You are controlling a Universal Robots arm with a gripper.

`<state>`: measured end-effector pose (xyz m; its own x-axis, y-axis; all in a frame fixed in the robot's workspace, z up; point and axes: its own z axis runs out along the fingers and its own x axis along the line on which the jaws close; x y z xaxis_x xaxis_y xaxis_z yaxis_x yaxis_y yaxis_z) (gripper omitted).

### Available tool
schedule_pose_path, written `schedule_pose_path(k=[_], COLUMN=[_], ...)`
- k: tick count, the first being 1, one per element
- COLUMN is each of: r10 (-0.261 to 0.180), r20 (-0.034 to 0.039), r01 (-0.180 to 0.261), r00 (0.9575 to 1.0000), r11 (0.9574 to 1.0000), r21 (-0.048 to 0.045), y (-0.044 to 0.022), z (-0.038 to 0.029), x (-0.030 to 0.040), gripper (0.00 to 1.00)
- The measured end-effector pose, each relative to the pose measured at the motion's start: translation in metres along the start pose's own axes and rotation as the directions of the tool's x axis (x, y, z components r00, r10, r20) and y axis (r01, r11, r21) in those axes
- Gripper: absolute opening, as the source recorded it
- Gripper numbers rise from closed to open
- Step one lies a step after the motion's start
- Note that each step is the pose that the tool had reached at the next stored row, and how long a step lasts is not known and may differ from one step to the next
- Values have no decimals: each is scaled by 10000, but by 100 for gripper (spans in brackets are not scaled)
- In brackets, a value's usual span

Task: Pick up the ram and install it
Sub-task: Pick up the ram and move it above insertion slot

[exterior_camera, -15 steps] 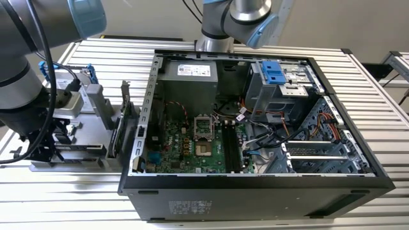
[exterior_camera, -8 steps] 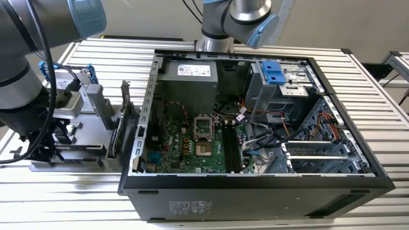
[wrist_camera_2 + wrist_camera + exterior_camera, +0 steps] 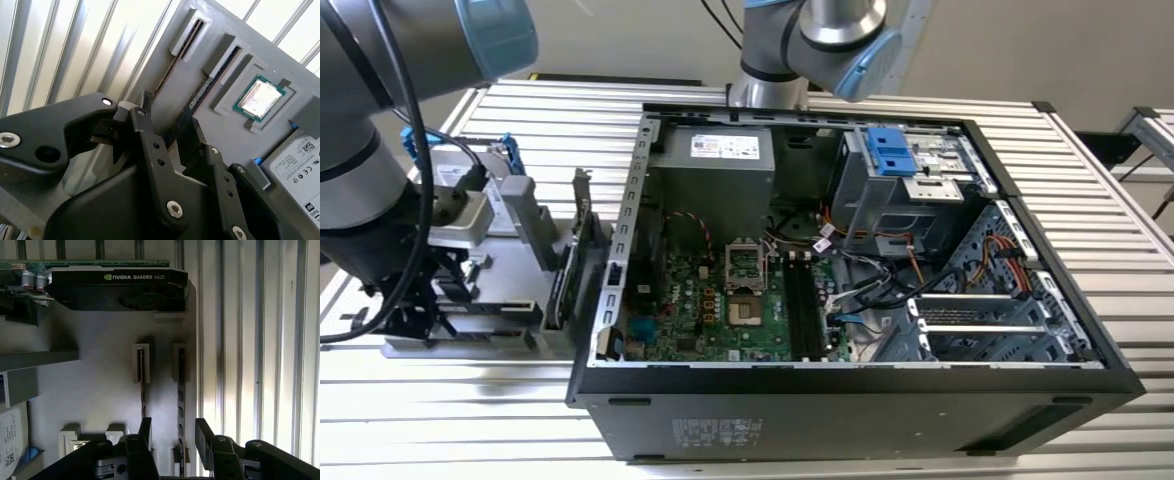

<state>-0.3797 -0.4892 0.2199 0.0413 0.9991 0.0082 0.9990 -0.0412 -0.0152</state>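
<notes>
The ram (image 3: 181,400) is a thin dark stick standing on edge in a slot of the grey parts tray (image 3: 95,390). In both wrist views it runs between my gripper's black fingers. My gripper (image 3: 174,432) is open, with one finger on each side of the ram (image 3: 197,95) and a gap to both. A second thin stick (image 3: 142,395) stands in the neighbouring slot, just outside one finger. In the exterior view my gripper (image 3: 420,300) hangs low over the tray (image 3: 467,340), at the exterior view's left of the open computer case (image 3: 854,385).
A black graphics card (image 3: 117,287) stands upright at the tray's far end. A square silver CPU chip (image 3: 260,97) and a hard drive (image 3: 300,170) lie in tray pockets. The motherboard (image 3: 720,290) with its long dark memory slots (image 3: 801,300) lies inside the case, amid cables.
</notes>
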Motion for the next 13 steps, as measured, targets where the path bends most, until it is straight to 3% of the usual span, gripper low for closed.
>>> schedule_pose_path(k=[13], r10=[-12], r20=[-2], r01=[12], r00=[10000], r11=[10000], r21=[-17], y=[-15], z=[94], x=[-51], gripper=[100])
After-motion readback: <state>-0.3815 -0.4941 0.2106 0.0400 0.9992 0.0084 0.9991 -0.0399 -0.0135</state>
